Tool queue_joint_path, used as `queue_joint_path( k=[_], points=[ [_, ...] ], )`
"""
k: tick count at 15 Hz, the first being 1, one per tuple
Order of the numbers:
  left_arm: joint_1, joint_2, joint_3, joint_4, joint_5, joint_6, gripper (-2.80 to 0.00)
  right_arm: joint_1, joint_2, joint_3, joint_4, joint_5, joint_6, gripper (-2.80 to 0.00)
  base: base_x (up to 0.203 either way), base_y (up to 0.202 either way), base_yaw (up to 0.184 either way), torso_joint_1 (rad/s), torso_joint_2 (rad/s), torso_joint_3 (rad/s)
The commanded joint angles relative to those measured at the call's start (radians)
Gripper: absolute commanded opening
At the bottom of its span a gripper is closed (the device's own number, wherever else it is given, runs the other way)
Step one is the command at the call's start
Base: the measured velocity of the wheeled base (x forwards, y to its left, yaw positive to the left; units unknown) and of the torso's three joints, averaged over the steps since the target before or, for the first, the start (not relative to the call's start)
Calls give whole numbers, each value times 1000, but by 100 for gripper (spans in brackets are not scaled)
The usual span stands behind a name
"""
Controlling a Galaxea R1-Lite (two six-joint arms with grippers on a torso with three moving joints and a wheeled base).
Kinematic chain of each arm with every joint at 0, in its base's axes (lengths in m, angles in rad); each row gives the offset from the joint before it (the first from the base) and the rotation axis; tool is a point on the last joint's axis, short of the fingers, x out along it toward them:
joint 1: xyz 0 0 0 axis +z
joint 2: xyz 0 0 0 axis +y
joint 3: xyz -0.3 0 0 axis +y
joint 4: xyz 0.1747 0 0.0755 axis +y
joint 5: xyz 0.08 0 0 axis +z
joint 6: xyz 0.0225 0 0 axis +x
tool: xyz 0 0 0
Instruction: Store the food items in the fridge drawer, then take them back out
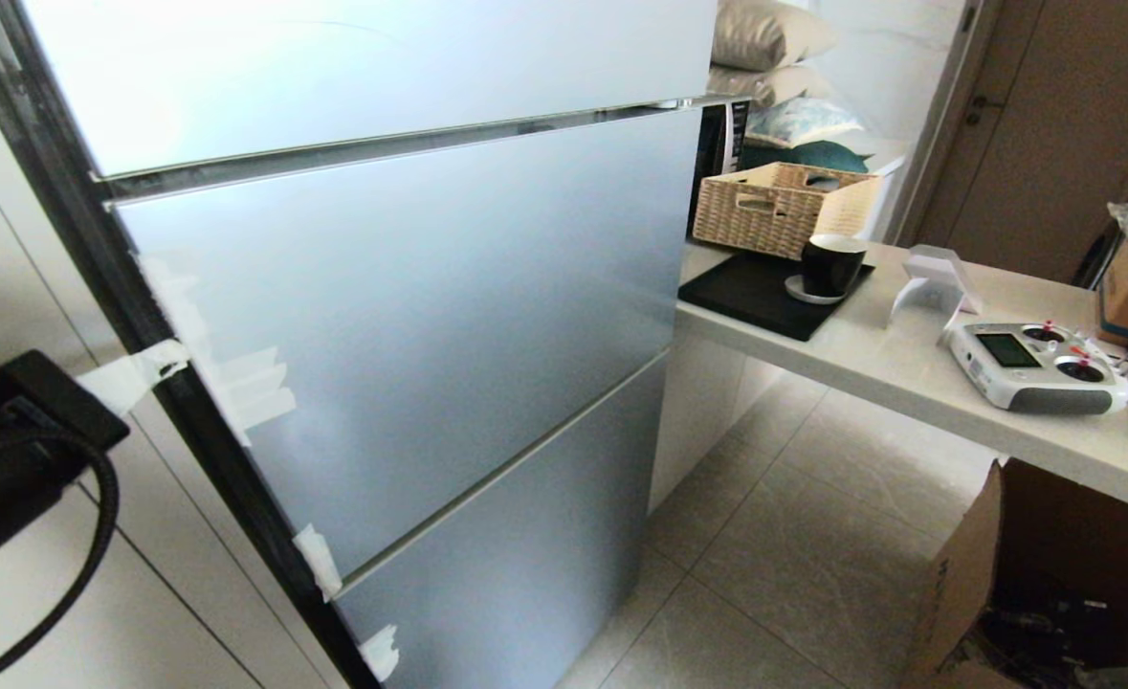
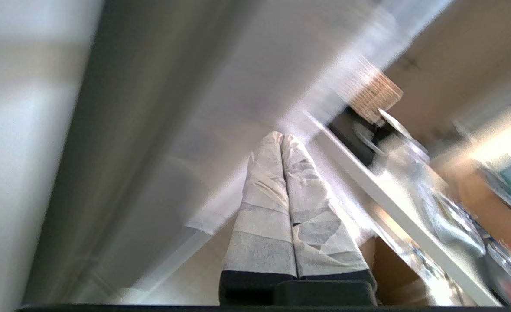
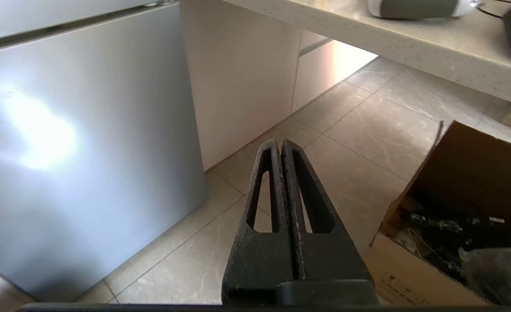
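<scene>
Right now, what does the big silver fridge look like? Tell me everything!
The fridge is tall with smooth, frosted silver-grey fronts that look like glass or metal. Three fronts are stacked, split by thin shiny gaps, and all are shut. Its side edge is black, with white tape scraps stuck along it. It stands on the tiled floor beside a white counter.

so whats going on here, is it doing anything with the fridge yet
Not really yet. The robot faces a closed fridge; all its doors are shut, and no food or drawer is in sight. The left gripper, its jaws shut and wrapped in pale tape, is up near the fridge's left edge, holding nothing. The right gripper hangs low over the tiled floor by a cardboard box, jaws shut and empty. A counter stands to the right.
</scene>
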Motion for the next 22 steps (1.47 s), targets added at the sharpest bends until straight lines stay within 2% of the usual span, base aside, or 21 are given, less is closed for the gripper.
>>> queue_joint_path(
  k=[1,7,11,13,14,15,18,21,22],
  points=[
    [-14,8,2,-6,8,-3,-280,0,0,0,-1,0,0,-280,0,0,0,0,0,0],
    [-14,-27,6,-3,13,-3,-280,0,0,0,-1,0,0,-280,0,0,0,0,0,0],
    [3,-162,2,99,23,-1,-280,0,0,0,-1,0,0,-280,0,0,0,0,0,0],
    [18,-177,-1,126,42,0,-280,0,0,0,0,0,0,-280,0,0,0,0,0,0],
    [25,-163,-3,129,102,0,-280,0,0,0,-1,0,0,-280,0,0,0,0,0,0],
    [28,-139,-3,128,126,-1,-280,0,0,0,0,0,0,-280,0,0,0,0,0,0],
    [30,-60,-24,119,138,-15,-280,0,0,0,0,0,0,-280,0,0,0,0,0,0],
    [29,18,-74,119,132,-74,-280,0,0,0,-1,0,1,-280,0,0,0,0,0,0],
    [29,36,-85,118,131,-76,-280,0,0,0,0,0,0,-280,0,0,0,0,0,0]
  ],
)
